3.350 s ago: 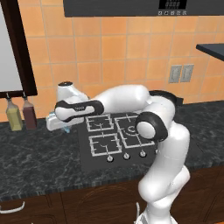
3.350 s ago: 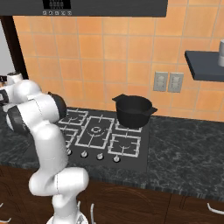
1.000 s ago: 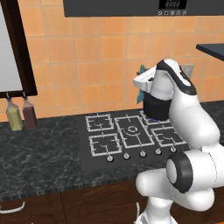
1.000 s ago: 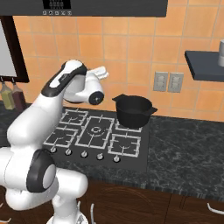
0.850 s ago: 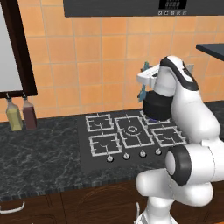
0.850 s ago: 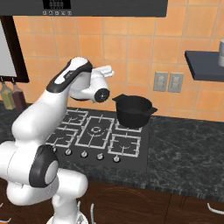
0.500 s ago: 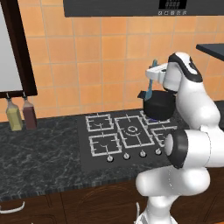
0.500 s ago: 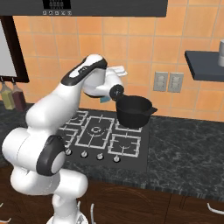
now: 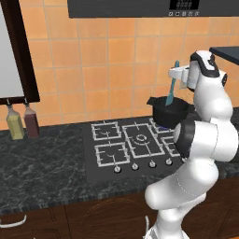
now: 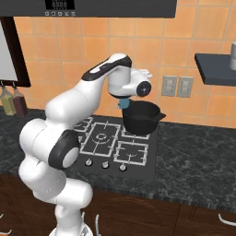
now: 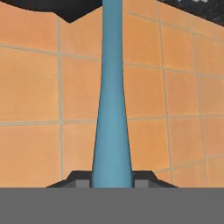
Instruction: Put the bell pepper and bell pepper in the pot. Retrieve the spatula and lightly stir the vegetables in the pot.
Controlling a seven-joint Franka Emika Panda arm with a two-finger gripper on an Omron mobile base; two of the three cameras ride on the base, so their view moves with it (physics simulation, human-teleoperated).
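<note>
The pot (image 9: 171, 111) sits on the far right burner of the stove (image 9: 135, 142), with the spatula (image 9: 172, 84) held upright over its near left rim, head down at the opening. The gripper (image 9: 179, 73) is clamped on the spatula's handle. The peppers can't be made out inside the pot. Risk: a low or off-centre sweep could catch the rim and shove the pot off its burner. Two bottles (image 9: 24, 122) stand far left, well clear; nothing blocks the way down.

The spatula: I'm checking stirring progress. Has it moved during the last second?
Yes. The spatula, shut in the gripper, went slightly rightward at the pot.
</note>
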